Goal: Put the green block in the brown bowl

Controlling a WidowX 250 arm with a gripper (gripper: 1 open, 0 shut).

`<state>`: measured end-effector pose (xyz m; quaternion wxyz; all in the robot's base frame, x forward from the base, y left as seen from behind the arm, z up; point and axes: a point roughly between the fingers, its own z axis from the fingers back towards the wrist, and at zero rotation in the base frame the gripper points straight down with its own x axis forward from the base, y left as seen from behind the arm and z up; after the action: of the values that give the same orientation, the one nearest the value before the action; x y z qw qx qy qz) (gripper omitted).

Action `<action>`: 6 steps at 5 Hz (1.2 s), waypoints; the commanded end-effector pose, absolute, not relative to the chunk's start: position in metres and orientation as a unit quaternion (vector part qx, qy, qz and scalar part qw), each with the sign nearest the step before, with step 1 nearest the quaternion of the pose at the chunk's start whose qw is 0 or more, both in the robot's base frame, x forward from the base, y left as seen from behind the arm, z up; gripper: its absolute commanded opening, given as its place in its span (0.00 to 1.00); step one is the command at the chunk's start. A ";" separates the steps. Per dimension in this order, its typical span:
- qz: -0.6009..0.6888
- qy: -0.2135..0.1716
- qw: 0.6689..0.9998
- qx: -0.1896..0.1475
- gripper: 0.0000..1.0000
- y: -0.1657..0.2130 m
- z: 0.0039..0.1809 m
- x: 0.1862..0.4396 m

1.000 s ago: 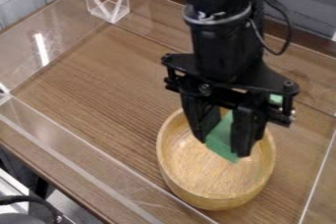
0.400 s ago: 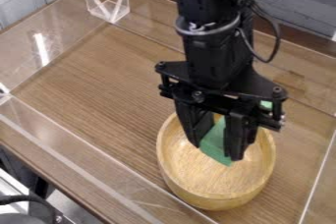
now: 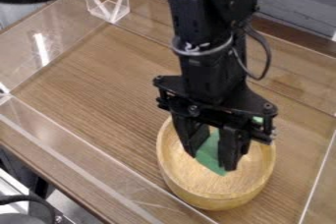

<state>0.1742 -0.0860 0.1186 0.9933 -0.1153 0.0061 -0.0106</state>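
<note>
The brown bowl [image 3: 187,183] stands near the front edge of the wooden table, its thick rim pale with visible grain. My gripper [image 3: 218,156] reaches straight down into it, shut on the green block [image 3: 211,150]. The block hangs between the dark fingers [image 3: 234,145], tilted, with its lower end low inside the bowl. Only a strip of green shows between the fingers; whether it touches the bowl's floor I cannot tell.
A clear plastic wall [image 3: 59,130] borders the table on the left and front. A small clear stand [image 3: 106,5] sits at the back left. Bare wood [image 3: 92,71] lies left of the bowl. The black arm [image 3: 203,22] rises above the bowl.
The arm has moved slightly left and lower, carrying the green block deeper into the bowl. The grip has stayed the same.
</note>
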 end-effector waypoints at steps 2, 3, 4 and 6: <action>-0.005 -0.004 0.993 -0.120 0.00 -0.085 0.116 0.180; -0.003 -0.002 0.993 -0.122 0.00 -0.084 0.114 0.180; -0.002 0.000 0.992 -0.124 0.00 -0.084 0.113 0.181; 0.000 0.003 0.992 -0.127 0.00 -0.083 0.110 0.182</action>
<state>0.1769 -0.0830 0.1045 0.9924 -0.1219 0.0154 -0.0021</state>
